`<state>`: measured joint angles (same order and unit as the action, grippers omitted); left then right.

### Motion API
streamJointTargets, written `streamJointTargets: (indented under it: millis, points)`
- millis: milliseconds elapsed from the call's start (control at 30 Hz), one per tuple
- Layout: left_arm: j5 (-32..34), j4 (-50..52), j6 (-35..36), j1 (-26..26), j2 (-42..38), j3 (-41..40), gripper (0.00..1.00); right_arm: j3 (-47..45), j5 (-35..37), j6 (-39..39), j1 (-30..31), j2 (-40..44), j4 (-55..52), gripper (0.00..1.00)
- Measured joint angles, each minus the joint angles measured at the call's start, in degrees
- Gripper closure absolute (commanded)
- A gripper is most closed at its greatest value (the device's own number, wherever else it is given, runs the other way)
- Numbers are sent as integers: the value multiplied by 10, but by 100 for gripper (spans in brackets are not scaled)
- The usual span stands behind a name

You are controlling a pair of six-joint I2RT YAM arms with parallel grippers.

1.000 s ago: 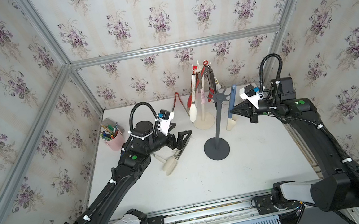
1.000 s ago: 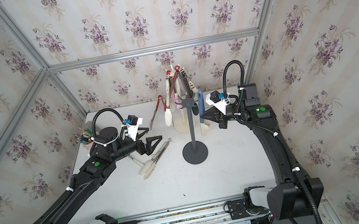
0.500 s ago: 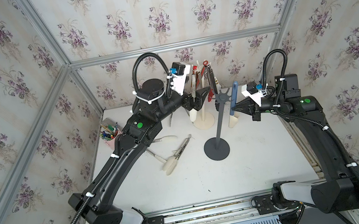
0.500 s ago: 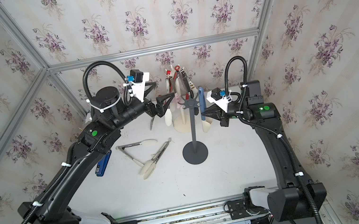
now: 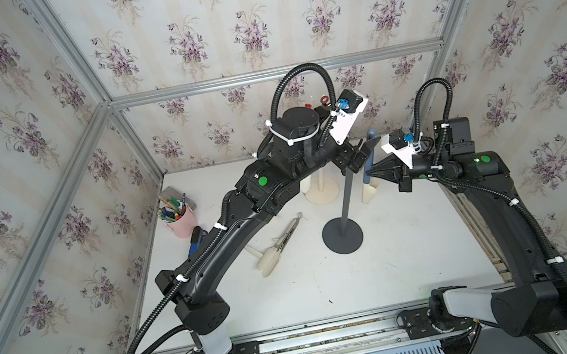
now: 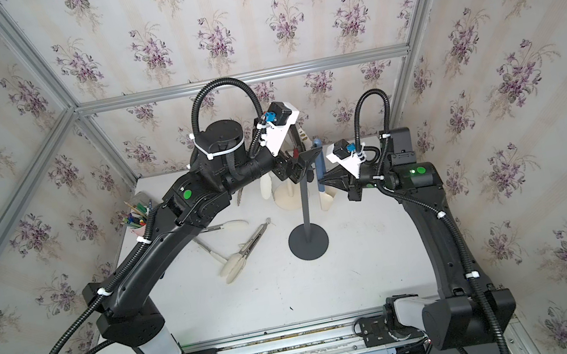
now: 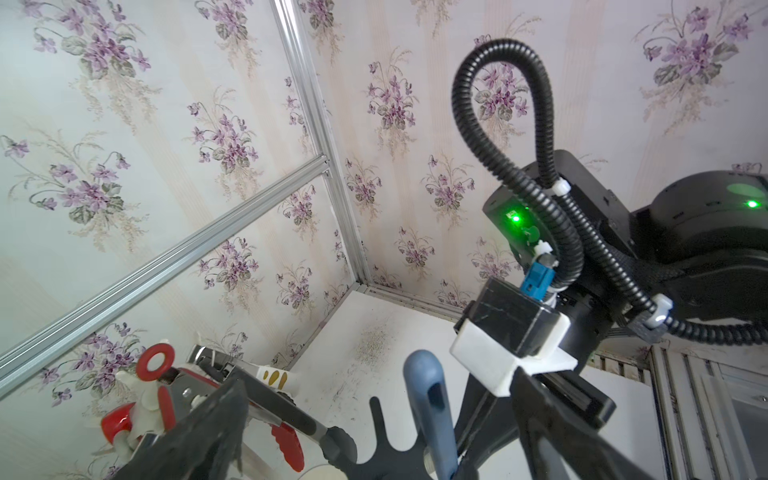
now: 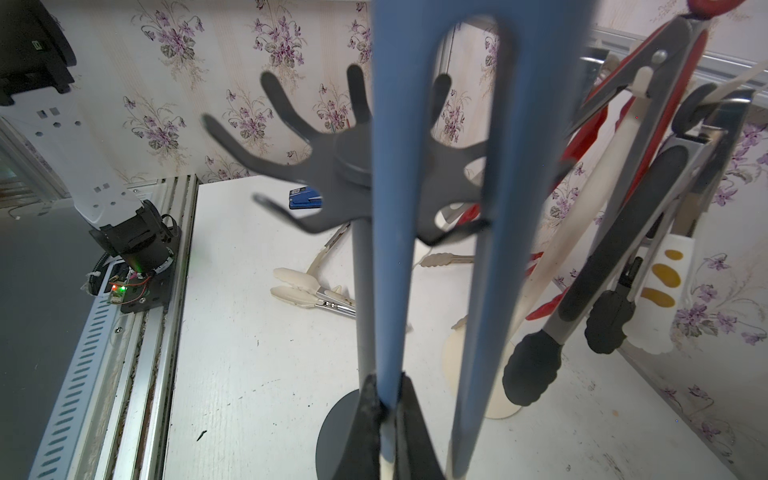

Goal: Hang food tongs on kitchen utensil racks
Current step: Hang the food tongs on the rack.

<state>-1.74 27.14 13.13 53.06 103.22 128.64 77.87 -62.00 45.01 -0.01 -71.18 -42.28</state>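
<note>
Gripping blue tongs low on one arm: right pincer, seen in both top views. The tongs stand upright at the crown of the grey rack. Left pincer is spread wide, holding nothing, up at the same crown. Cream rack stands just behind. Cream tongs lie on the tabletop near the grey base. Pink cup sits by the left wall.

Left wrist: fingers wide apart, with the blue tongs' top and grey hooks between them. Can't tell if anything touches. Red tongs and black-tipped tongs hang alongside.

Right wrist: pincer clamped on one blue arm. A grey hook shows through the tongs' top slot; can't tell if it's seated. Red and black-tipped tongs hang off the cream rack.
</note>
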Motion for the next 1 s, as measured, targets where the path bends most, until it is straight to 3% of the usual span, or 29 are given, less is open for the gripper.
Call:
streamJointTargets:
  millis: [500, 1000]
  points:
    - [132, 58, 52, 15, 68, 74, 1, -3, 0, 0, 2, 2, 0, 100]
    - [176, 62, 57, 14, 69, 83, 1, -17, 0, 2, 3, 12, 3, 100]
